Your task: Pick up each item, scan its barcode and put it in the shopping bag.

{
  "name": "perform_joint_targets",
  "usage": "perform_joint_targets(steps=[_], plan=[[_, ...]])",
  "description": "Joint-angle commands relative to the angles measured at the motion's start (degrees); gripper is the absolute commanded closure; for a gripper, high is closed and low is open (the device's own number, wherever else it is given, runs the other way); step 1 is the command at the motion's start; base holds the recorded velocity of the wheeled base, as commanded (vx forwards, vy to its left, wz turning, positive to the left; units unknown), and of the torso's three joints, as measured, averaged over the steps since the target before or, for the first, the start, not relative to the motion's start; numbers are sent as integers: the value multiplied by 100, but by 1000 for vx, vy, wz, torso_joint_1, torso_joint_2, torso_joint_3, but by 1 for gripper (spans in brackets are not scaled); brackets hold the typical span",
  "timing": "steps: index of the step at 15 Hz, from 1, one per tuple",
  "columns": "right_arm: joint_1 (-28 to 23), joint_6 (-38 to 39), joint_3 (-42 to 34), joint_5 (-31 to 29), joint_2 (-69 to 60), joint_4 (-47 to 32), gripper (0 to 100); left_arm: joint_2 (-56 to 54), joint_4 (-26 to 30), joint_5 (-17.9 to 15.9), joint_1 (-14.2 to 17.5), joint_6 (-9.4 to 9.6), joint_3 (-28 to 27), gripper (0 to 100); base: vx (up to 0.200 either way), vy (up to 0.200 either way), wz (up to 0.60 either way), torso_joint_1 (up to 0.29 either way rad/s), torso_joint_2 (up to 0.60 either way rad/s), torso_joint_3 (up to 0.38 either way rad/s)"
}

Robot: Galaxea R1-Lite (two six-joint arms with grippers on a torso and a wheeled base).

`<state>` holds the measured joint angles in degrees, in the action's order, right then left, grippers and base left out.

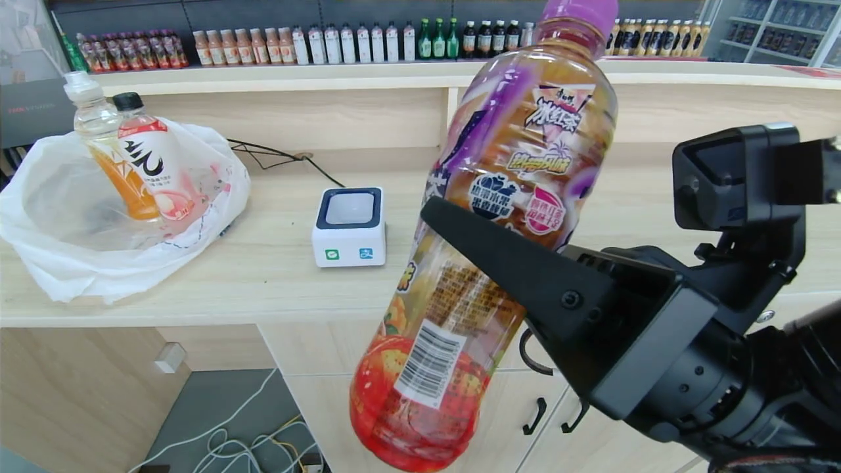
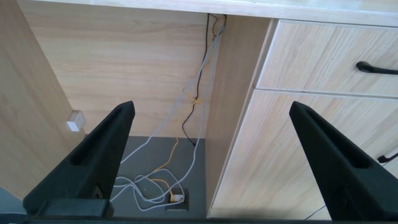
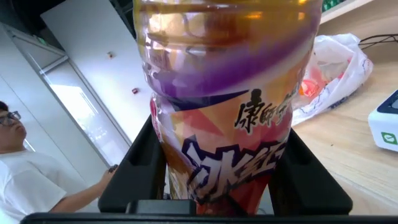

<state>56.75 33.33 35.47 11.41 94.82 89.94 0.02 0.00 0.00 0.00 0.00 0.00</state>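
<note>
The right gripper is clamped on a tilted bottle right of the scanner; the left gripper is spread apart.

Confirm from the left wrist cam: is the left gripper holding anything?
No, the left gripper has its fingers spread wide, with just the cabinet and floor cables visible between them.

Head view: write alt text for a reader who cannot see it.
The right gripper holds a purple-capped drink bottle tilted near the camera, barcode showing. Behind, on a counter, a scanner sits beside a shopping bag holding two bottles.
</note>
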Motion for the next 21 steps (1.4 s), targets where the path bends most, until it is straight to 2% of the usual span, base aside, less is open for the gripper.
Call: perform_joint_targets(steps=[1, 21], plan=[[56, -2, -5, 2, 10, 6, 100, -2, 0, 0, 0, 0, 0, 0, 0, 0, 0, 0, 0, 0], [-23, 42, -199, 133, -95, 6, 100, -2, 0, 0, 0, 0, 0, 0, 0, 0, 0, 0, 0, 0]])
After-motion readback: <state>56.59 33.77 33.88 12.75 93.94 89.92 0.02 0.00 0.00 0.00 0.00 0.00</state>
